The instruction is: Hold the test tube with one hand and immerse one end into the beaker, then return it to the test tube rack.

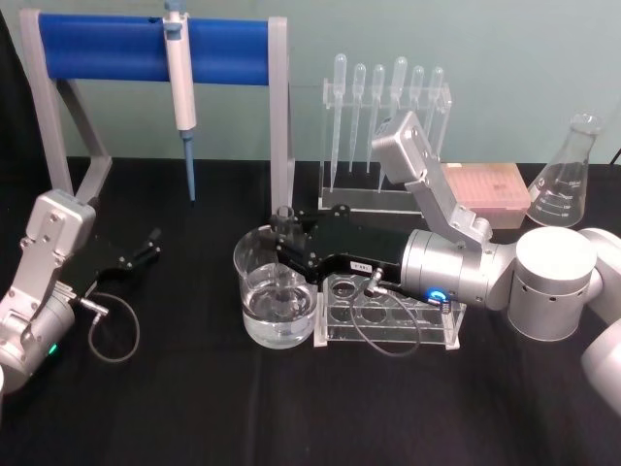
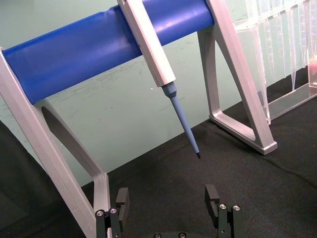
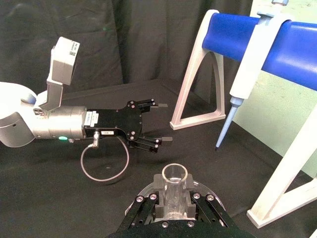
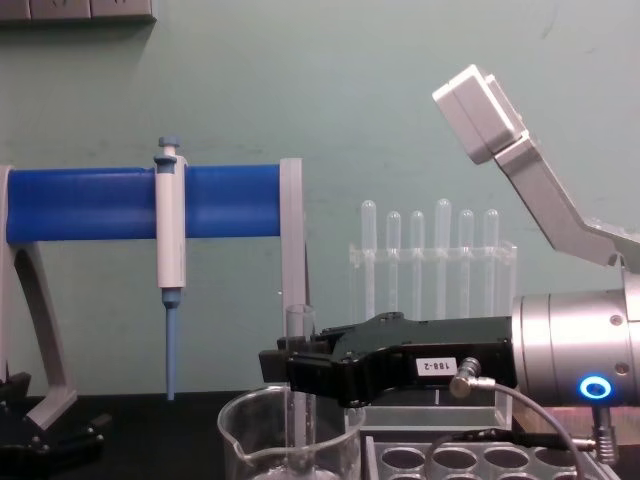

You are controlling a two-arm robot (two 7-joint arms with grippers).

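The test tube (image 1: 283,216) stands upright with my right gripper (image 1: 285,240) shut on it just below its open rim. Its lower end reaches down inside the beaker (image 1: 246,260), which holds clear liquid, and appears to dip into that liquid. From the chest view the tube (image 4: 299,328) rises above the black fingers (image 4: 310,372) and runs down into the beaker (image 4: 240,440). The right wrist view looks down into the tube's mouth (image 3: 175,174). My left gripper (image 1: 151,244) is parked open low over the table at the left, well away from the beaker.
A clear tube rack (image 1: 427,325) stands directly right of the beaker, under my right wrist. Behind are a blue-barred stand (image 1: 116,50) with a hanging pipettor (image 1: 179,83), a rack of plastic pipettes (image 1: 386,107), a pink tip box (image 1: 490,189) and a flask (image 1: 568,180).
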